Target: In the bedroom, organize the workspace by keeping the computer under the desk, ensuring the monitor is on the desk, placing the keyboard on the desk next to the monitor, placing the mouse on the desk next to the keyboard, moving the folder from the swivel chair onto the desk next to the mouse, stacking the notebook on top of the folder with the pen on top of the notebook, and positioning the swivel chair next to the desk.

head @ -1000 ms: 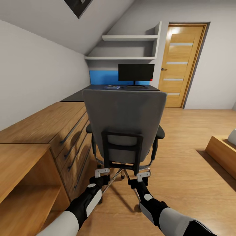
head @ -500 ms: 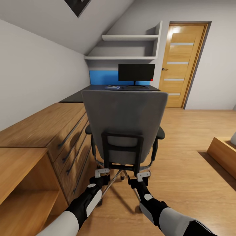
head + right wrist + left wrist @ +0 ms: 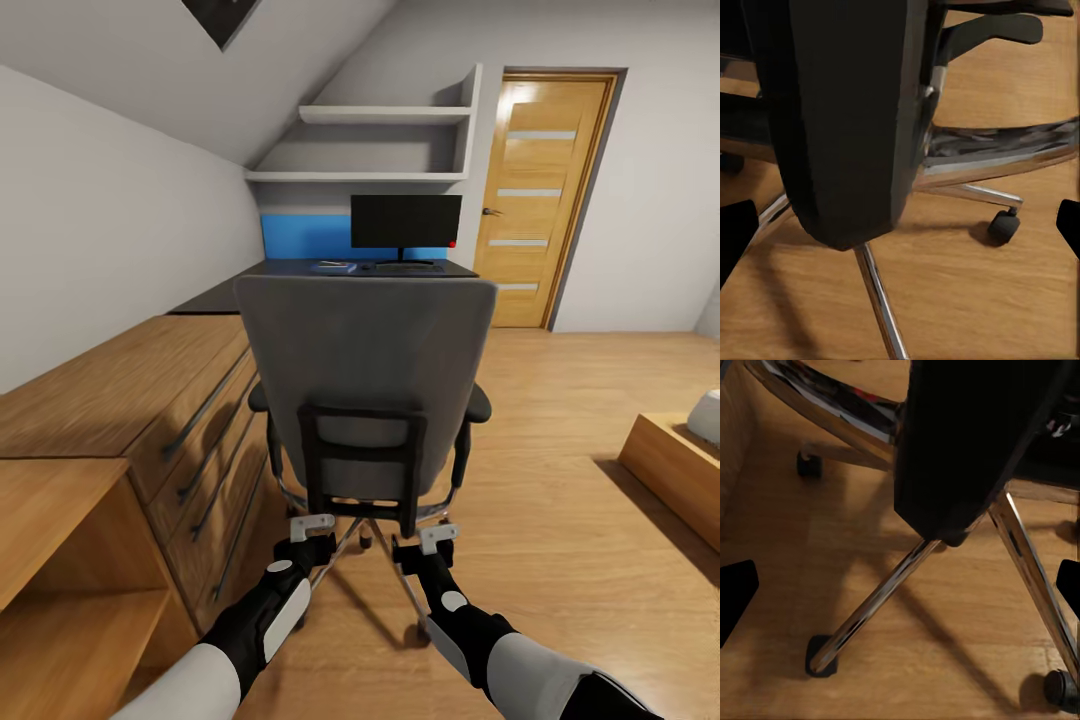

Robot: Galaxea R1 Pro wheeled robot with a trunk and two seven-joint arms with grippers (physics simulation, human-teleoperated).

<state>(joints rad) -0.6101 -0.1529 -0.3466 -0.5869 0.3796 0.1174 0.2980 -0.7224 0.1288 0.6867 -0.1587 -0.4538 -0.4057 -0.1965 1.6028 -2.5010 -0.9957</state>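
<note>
Swivel chair [image 3: 365,385] sits on floor, back facing robot, worktop [image 3: 330,272] well beyond. Rolls easily on casters; push rigid black back frame. Left tool [image 3: 312,528], right tool [image 3: 438,538] both spread wide, empty.

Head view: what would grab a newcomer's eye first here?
The swivel chair, its grey back to the camera, fills the middle, with the left tool and right tool low in front of its chrome base. Beyond it the black monitor stands on the desk, with a wooden door to the right.
</note>
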